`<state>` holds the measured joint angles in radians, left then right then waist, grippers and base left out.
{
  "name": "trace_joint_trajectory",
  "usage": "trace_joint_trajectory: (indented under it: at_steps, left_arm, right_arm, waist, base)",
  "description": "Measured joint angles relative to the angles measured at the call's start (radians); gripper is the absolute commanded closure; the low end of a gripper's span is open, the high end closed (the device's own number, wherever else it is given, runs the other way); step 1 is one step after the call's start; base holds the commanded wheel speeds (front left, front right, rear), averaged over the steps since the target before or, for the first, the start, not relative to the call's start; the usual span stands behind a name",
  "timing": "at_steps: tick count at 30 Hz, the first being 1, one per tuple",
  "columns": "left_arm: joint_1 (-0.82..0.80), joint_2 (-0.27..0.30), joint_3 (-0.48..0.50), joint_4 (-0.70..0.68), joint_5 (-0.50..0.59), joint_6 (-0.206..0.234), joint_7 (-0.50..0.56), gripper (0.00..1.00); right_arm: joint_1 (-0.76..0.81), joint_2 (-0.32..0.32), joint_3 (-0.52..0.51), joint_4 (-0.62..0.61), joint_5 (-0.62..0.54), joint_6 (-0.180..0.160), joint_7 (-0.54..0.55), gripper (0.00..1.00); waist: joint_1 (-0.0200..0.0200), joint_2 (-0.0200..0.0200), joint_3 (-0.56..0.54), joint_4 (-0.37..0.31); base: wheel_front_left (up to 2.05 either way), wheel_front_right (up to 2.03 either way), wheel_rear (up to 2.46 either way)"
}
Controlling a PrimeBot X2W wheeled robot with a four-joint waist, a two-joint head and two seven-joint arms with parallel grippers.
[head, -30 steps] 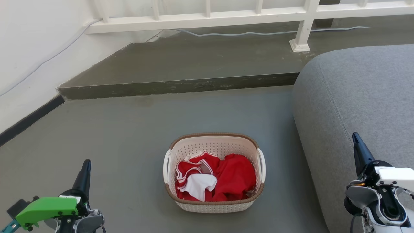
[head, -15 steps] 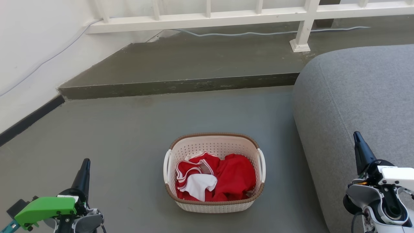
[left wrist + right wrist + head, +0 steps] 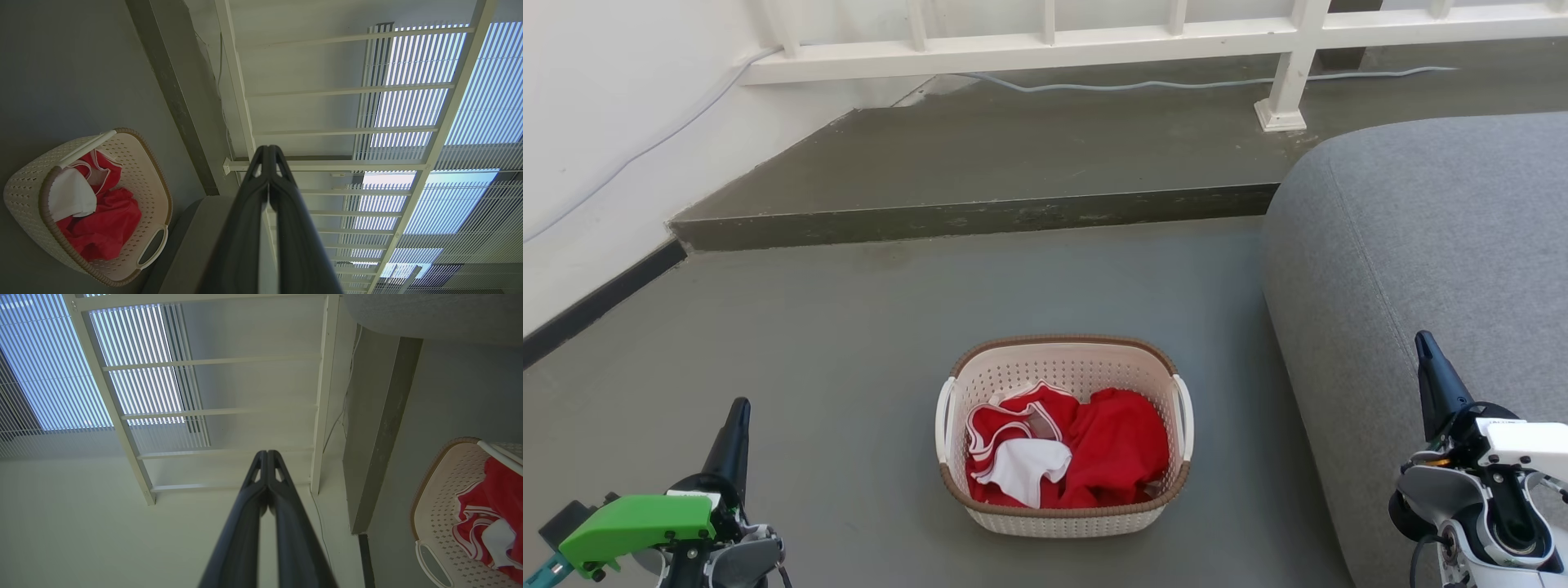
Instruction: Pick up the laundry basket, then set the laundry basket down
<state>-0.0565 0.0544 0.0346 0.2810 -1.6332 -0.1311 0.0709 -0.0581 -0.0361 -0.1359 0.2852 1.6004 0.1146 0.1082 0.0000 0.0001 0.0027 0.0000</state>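
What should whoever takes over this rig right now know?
Left gripper: shut, empty, to the left of the laundry basket and apart from it.
Right gripper: shut, empty, to the basket's right, in front of the grey sofa.
Basket: upright on the floor, red and white clothes inside, side handles free.
Done: nothing yet.
Left: probably open both grippers, take the handles, lift, then set down.

Right pincer (image 3: pixel 1422 339) stayed in place.
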Motion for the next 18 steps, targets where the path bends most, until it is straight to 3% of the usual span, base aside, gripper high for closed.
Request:
trace_joint_trajectory:
  at_steps: [18]
  left_arm:
    - [0.000,0.000,0.001,-0.002,0.000,0.000,0.000,1.00]
  right_arm:
    - [0.000,0.000,0.000,-0.002,0.001,0.000,0.000,1.00]
  waist:
    - [0.0000,0.0000,0.000,0.000]
  base:
    - [0.00,0.00,0.00]
